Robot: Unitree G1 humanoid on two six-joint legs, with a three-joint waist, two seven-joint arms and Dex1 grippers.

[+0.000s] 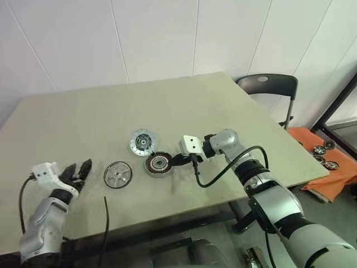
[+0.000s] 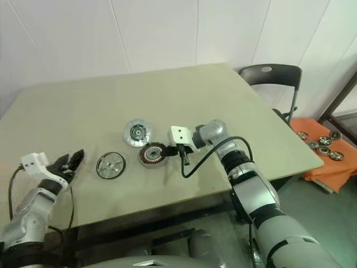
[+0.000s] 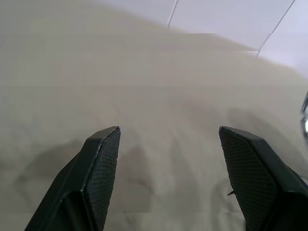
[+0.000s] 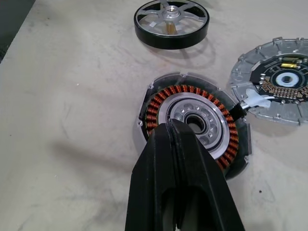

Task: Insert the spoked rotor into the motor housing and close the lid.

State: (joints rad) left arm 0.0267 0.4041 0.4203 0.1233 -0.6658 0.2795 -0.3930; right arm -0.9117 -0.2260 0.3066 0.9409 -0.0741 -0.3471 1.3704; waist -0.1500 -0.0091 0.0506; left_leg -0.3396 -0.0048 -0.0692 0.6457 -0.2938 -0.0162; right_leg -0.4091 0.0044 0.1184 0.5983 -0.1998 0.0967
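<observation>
Pinning the motor housing steady with closed fingers, the right gripper frees the partly open, empty left gripper for the spoked rotor at housing's nine o'clock; lid at eleven.

A thin flat rotor wheel has a black rim and pale silvery spokes. The round motor housing shows a copper-orange winding ring around a silver centre. The grey metal lid disc carries a dark inner ring. The tabletop is pale beige. An orange cloth lies beside the table.
</observation>
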